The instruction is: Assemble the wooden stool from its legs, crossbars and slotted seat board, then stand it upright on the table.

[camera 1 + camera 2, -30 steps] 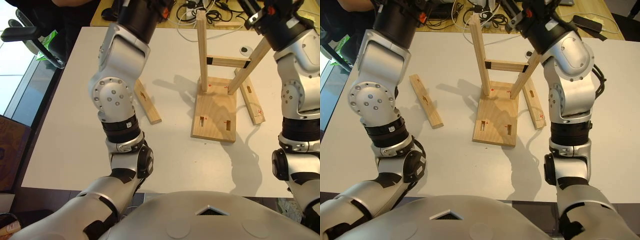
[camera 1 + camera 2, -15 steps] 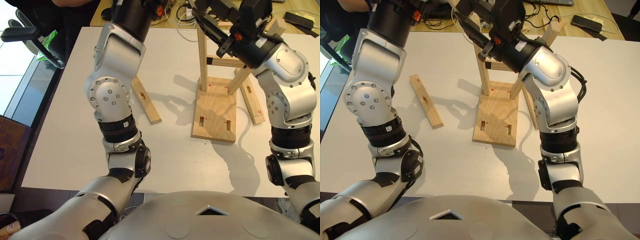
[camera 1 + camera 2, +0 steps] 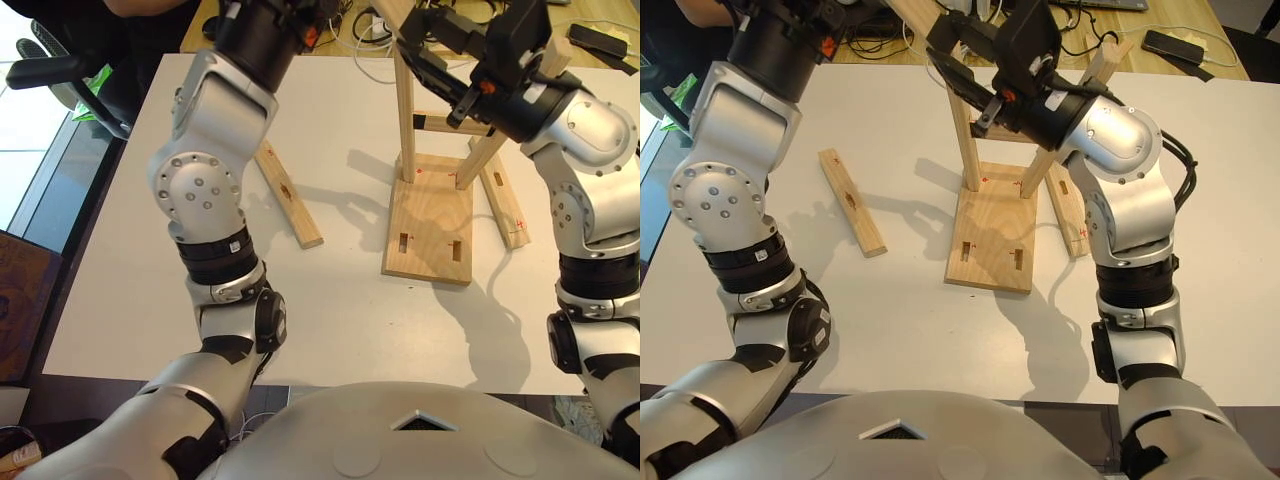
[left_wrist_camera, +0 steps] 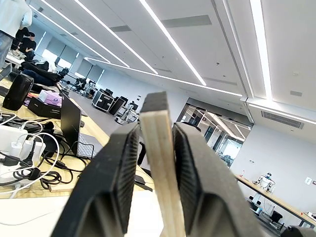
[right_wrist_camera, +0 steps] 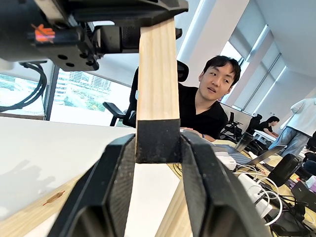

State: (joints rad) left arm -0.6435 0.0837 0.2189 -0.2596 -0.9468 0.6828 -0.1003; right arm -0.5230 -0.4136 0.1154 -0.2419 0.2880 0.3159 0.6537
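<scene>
The seat board (image 3: 430, 230) lies flat on the table (image 3: 150, 250). Two legs are set in its far end: one upright (image 3: 404, 110), one tilted to the right (image 3: 490, 140), joined by a black-tipped crossbar (image 3: 455, 123). A slotted bar (image 3: 290, 195) lies well to the board's left, and another (image 3: 505, 205) just beside its right edge. Above the far side of the table, both arms hold one loose bar (image 5: 158, 74). The right gripper (image 5: 158, 140) is clenched on one black end. The left gripper (image 4: 155, 126) is clamped near the other black end.
</scene>
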